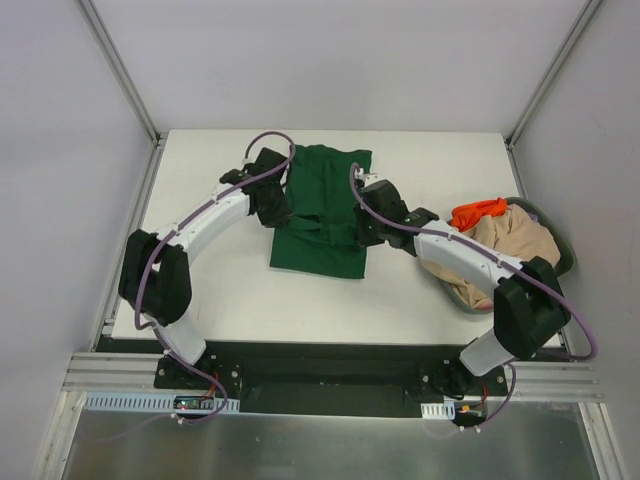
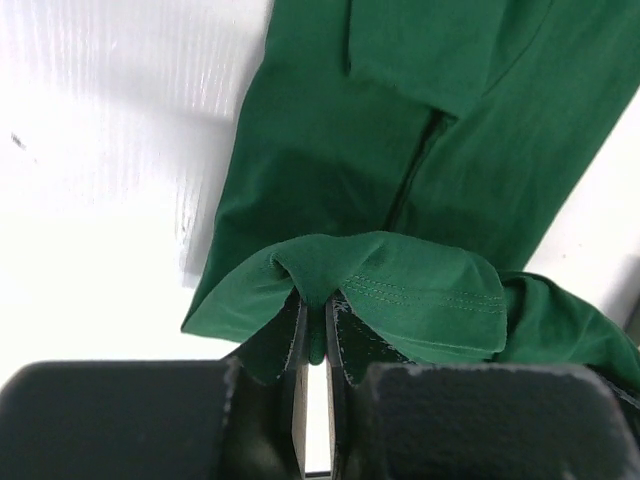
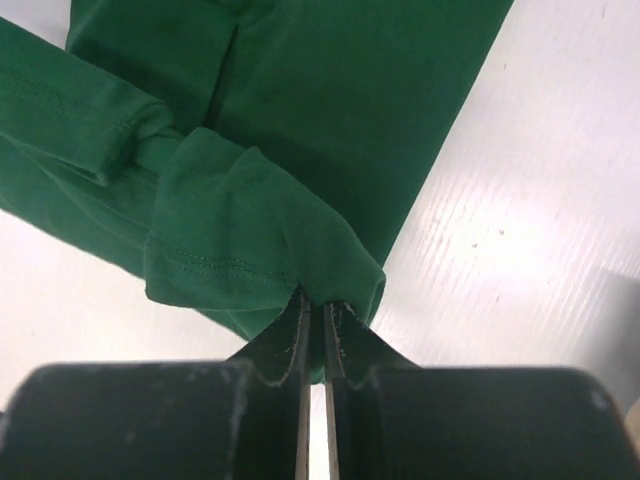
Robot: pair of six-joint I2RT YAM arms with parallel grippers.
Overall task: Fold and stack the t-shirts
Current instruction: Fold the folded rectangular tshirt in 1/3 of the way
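Note:
A dark green t-shirt (image 1: 325,205) lies partly folded in the middle of the white table (image 1: 250,300). My left gripper (image 1: 272,208) is shut on its left side; the left wrist view shows a hemmed fold of green cloth (image 2: 400,290) pinched between the jaws. My right gripper (image 1: 366,222) is shut on its right side; the right wrist view shows a bunched sleeve (image 3: 240,240) gripped at the fingertips. A beige t-shirt (image 1: 510,245) and an orange one (image 1: 478,211) lie heaped in the basket at the right. No pink shirt shows.
A dark round basket (image 1: 556,238) stands at the table's right edge, under my right arm. Grey walls with metal posts surround the table on three sides. Bare white table shows in front of and left of the green shirt.

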